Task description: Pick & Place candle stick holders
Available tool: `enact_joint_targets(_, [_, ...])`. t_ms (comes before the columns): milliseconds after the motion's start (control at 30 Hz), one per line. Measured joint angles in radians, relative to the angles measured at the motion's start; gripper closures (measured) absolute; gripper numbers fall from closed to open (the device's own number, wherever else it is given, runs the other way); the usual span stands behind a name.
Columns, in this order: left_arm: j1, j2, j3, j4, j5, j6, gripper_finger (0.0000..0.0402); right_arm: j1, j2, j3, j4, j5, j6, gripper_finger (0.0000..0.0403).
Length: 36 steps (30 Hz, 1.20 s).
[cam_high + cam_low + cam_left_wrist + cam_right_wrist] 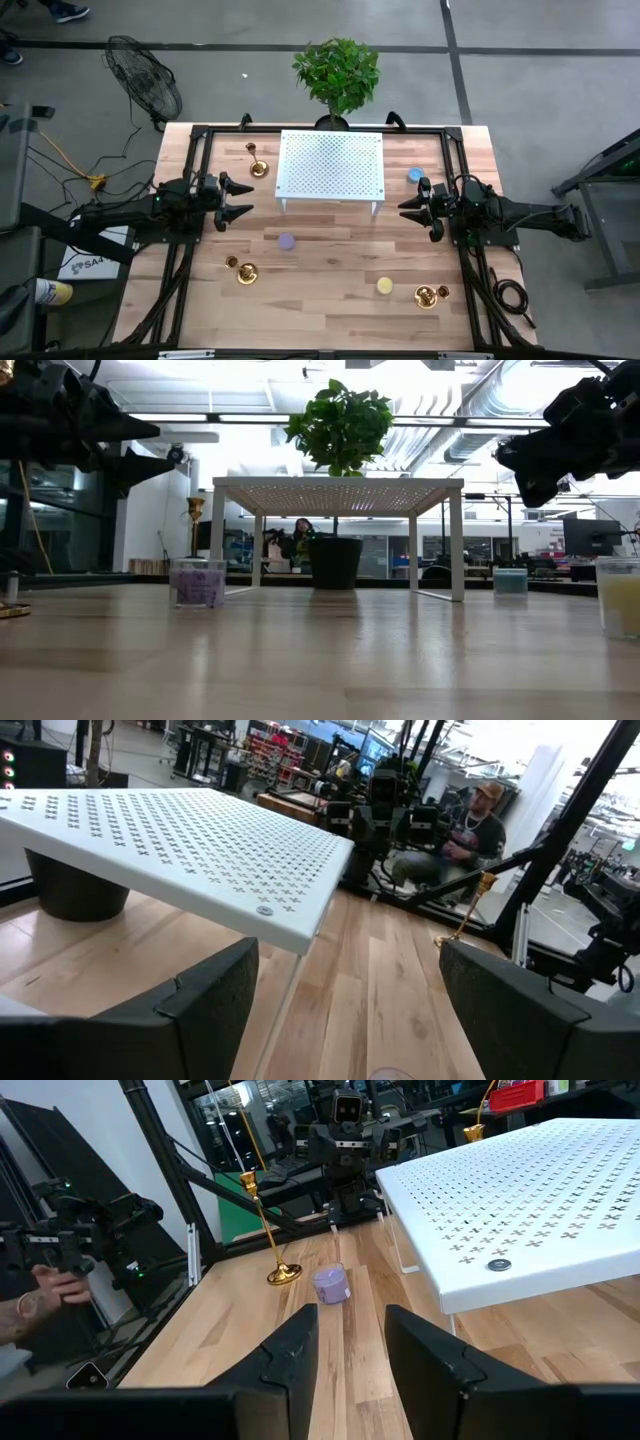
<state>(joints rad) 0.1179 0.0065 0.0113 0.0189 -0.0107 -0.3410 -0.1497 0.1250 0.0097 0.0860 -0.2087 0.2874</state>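
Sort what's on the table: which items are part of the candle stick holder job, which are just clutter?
Job items:
- brass candle stick holder by the rack's far left corner
- brass candle stick holder near left
- brass candle stick holder near right

Lying about:
- white perforated rack
- purple candle
- blue candle
- yellow candle
- potted plant

In the low view, the left gripper [150,445] and right gripper [515,465] are being cut off by the picture's top corners. A gold candle stick holder [12,610] is being clipped by the left edge, and a yellow candle [620,596] by the right. The plant's pot [331,122] is being hidden behind the white perforated stand [330,165] in the high view.
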Motion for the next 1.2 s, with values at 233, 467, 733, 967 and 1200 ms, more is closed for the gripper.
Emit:
enact_joint_targets(233, [0.000, 0.000, 0.000, 0.001, 0.000, -0.094, 0.0094, 0.000, 0.000, 0.000, 0.000, 0.000, 0.000, 0.0289])
enact_joint_targets(467, [0.000, 0.000, 0.011, -0.006, 0.034, -0.153, 0.0094, 0.000, 0.000, 0.000, 0.000, 0.000, 0.000, 0.0289])
enact_joint_targets(733, [0.000, 0.000, 0.175, -0.214, 0.057, -0.095, 0.0094, 0.000, 0.000, 0.000, 0.000, 0.000, 0.000, 0.0289])
enact_joint_targets(967, [0.000, 0.001, 0.276, -0.422, 0.246, -0.072, 0.0094, 0.000, 0.000, 0.000, 0.000, 0.000, 0.000, 0.0289])
enact_joint_targets(1200, [0.000, 0.001, 0.284, -0.441, 0.490, -0.075, 0.0094, 0.000, 0.000, 0.000, 0.000, 0.000, 0.000, 0.0289])
